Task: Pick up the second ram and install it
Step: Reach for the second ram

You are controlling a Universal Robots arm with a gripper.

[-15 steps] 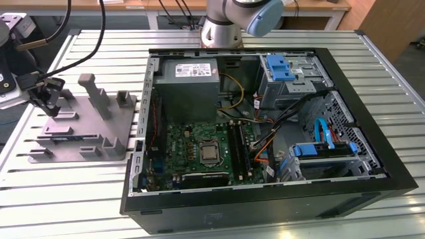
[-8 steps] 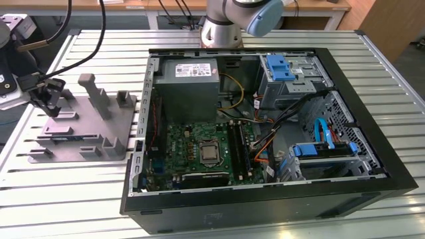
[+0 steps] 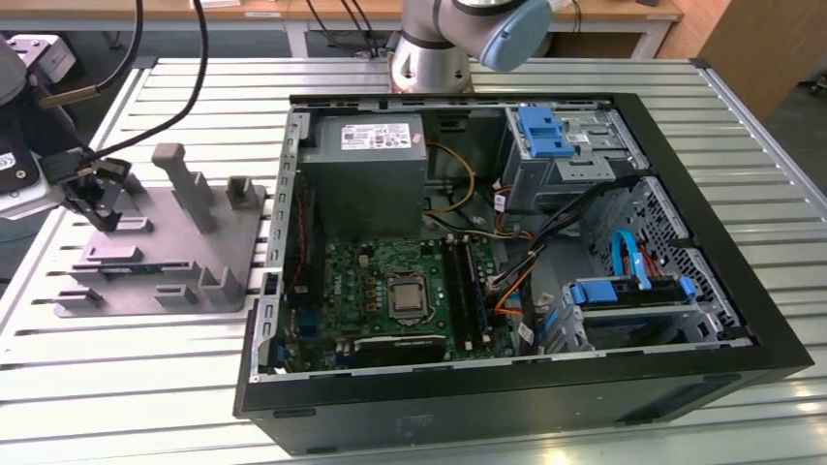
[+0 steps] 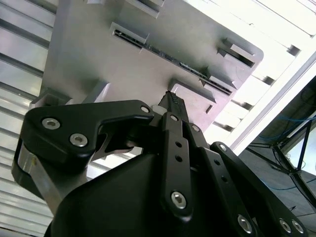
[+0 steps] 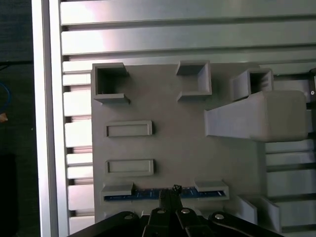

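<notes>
Your second ram [image 3: 134, 268] sits in the grey tray [image 3: 155, 247] at the exterior view's left, well apart from the open computer case [image 3: 762, 339] and its green motherboard [image 3: 375, 281]. It stands on its long edge in a slot along the tray's near side. Its long axis runs roughly left to right across that frame, parallel to the tray's front edge.

In the first wrist view you see it as a thin blue strip [image 5: 148, 194] with each end held by a low grey holder. In the second wrist view it is a dark line [image 4: 168, 58] crossing the tray [image 4: 98, 59] on a slant.

Your gripper [image 3: 107, 215] hangs at the left edge of the exterior view, over the tray, pointing down, with the arm's base [image 3: 433, 48] at top centre. In both wrist views the fingers [image 5: 168, 202] lie pressed together with nothing between them. The tips [image 4: 170, 97] are above the tray near the middle of the ram's length. They do not touch it.
</notes>
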